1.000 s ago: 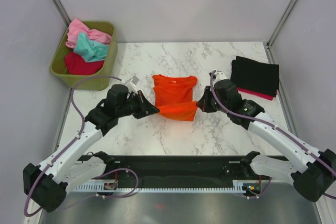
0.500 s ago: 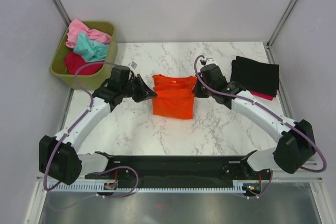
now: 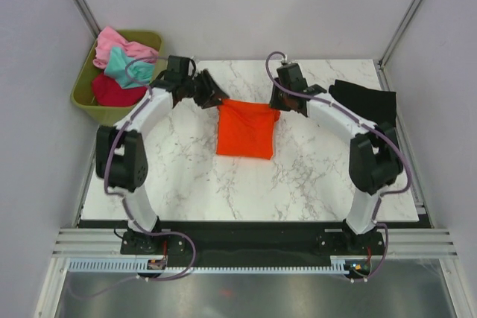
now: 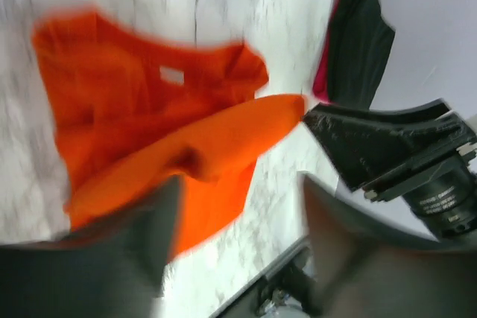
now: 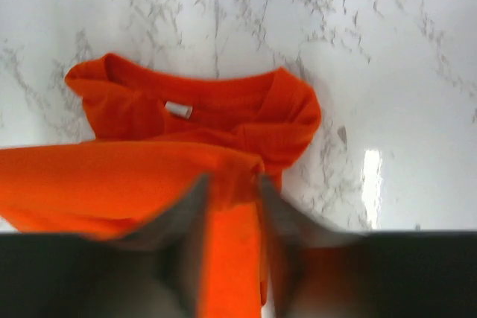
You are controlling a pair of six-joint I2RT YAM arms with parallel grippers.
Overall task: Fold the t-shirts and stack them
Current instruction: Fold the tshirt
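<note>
Flanking the far edge of the orange shirt (image 3: pixel 244 130), the grippers sit at its two corners. Shirt lies mid-table (image 3: pixel 186 176), its folded-over edge still in the air. Left gripper (image 3: pixel 215 100): jaws clearly apart, blurred, cloth edge beside one finger (image 4: pixel 141 243). Right gripper (image 3: pixel 274 102): narrow gap with orange cloth in it, blurred, cannot tell if gripped. Black shirt (image 3: pixel 367 102) lies far right. Pink (image 3: pixel 112 39), teal (image 3: pixel 127 68) and crimson (image 3: pixel 115 93) shirts are in the bin (image 3: pixel 83 100).

Marble table (image 3: pixel 313 176): orange t-shirt (image 3: pixel 244 130), black t-shirt (image 3: pixel 370 103)
</note>
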